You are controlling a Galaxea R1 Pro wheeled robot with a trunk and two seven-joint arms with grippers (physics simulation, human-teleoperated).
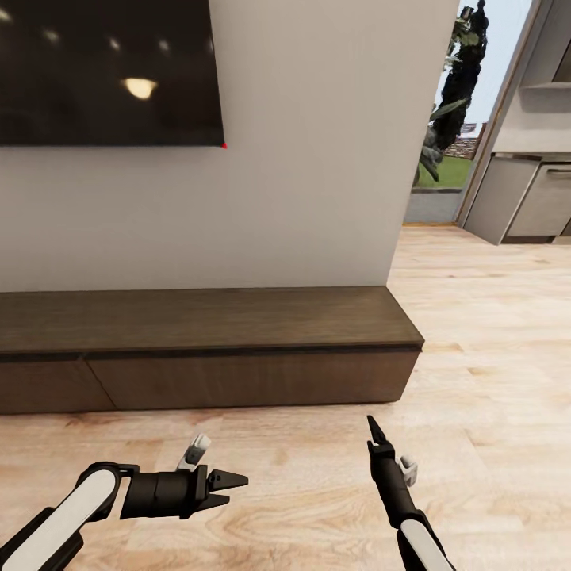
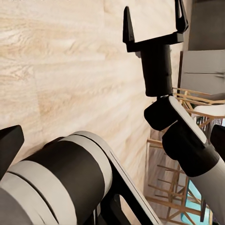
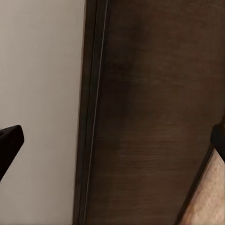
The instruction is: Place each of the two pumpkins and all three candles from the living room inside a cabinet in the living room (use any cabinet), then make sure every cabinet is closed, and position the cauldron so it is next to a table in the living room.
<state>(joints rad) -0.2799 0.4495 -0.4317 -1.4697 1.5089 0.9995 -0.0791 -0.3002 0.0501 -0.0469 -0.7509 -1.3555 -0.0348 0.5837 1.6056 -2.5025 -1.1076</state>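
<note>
The long low dark brown cabinet (image 1: 206,349) stands against the pale wall ahead, its drawer fronts all shut flush and its top bare. Its dark wood (image 3: 154,117) also appears close up in the right wrist view. My left gripper (image 1: 238,489) hovers over the wooden floor short of the cabinet, pointing right, open and holding nothing. To its right, my right gripper (image 1: 373,428) points toward the cabinet front; the left wrist view shows this right gripper (image 2: 153,18) with fingers spread and nothing between them. The pumpkins, candles, cauldron and table are out of view.
A large black TV screen (image 1: 103,71) hangs on the wall above the cabinet. Light wooden floor (image 1: 492,333) runs past the cabinet's right end toward a glass doorway with a plant (image 1: 456,95) and grey kitchen units (image 1: 531,198). Wooden chairs (image 2: 183,192) stand off to my right.
</note>
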